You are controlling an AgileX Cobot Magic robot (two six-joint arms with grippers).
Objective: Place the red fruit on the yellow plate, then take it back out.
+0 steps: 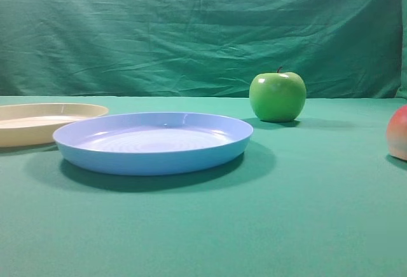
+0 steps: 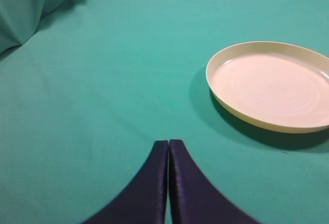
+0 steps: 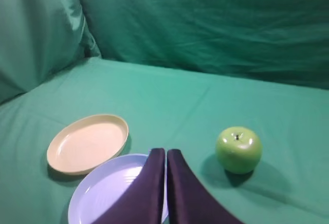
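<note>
The red fruit rests on the green cloth at the far right edge of the high view, half cut off; neither wrist view shows it. The empty yellow plate lies at the far left, also seen as the yellow plate and the yellow plate. My left gripper is shut and empty, above bare cloth to the left of the plate. My right gripper is shut and empty too, hanging over the near edge of the light-blue plate. Neither gripper shows in the high view.
A light-blue plate lies in the middle, just right of the yellow one, seen also as the light-blue plate. A shiny green apple stands behind it to the right, the green apple. Green cloth backdrop closes the rear.
</note>
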